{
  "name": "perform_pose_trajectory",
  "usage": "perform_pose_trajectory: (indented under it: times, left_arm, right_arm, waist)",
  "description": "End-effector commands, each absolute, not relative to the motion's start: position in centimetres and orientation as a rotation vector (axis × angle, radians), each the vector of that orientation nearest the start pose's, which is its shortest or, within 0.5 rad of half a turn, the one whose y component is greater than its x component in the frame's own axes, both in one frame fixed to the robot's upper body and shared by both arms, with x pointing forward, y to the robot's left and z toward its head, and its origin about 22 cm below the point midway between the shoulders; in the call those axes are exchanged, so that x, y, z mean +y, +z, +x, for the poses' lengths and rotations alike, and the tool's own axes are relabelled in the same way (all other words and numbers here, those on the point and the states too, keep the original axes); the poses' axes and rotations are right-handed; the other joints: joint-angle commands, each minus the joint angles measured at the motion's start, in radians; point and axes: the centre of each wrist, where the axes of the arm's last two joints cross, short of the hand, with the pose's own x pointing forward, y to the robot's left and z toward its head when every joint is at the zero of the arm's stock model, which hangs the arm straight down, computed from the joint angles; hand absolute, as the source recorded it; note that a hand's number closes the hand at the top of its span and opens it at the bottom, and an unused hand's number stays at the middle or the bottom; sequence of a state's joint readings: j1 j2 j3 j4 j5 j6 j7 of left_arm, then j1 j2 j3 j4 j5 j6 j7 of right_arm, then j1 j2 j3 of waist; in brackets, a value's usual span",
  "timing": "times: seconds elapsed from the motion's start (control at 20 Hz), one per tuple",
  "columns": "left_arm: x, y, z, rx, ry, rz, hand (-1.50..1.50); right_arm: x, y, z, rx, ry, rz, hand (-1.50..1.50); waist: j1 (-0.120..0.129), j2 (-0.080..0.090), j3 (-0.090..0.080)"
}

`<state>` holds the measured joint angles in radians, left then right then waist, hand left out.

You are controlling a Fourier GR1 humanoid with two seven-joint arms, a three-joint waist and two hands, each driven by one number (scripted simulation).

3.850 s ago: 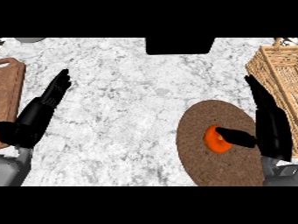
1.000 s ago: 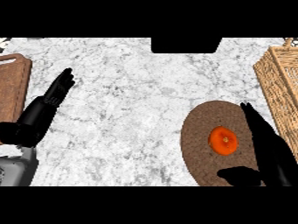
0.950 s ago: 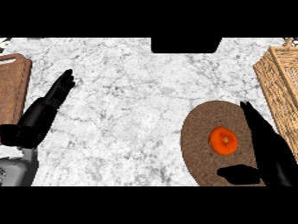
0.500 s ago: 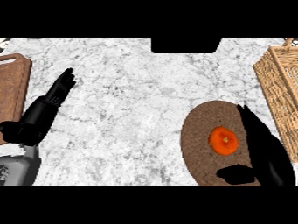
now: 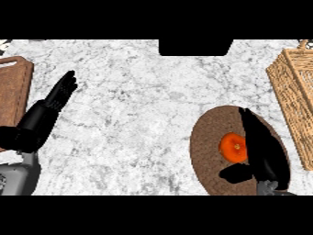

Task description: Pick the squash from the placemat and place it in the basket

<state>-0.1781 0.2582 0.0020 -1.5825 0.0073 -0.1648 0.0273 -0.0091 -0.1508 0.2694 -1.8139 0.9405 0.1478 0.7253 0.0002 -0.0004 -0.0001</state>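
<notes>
I see the squash (image 5: 232, 147) on the placemat (image 5: 209, 137), lower right of frame, touching the left side of my right hand's (image 5: 262, 151) straight fingers (image 5: 250, 124), ungrasped. Left hand (image 5: 40, 120) rests open, at left.

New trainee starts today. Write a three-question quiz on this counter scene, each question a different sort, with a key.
1. True or false: the squash lies in the basket.
2. The right hand is: A) open beside the squash, B) curled round it, C) over the basket.
3. Fill in: the wooden board is nearest the ___ hand.

Key: 1 false, it lies on the placemat; 2 A; 3 left.
</notes>
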Motion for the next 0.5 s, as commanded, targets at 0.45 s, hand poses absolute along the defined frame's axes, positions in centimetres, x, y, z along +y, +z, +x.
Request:
perform_pose_trajectory:
  times: [0.45]
  left_arm:
    - [26.7,5.6,27.7,-1.712,-0.365,0.057,0.0]
  right_arm:
    - [-20.1,1.3,24.2,-0.968,0.751,-0.853,-1.5]
  waist:
    - [0.001,0.0,0.0]
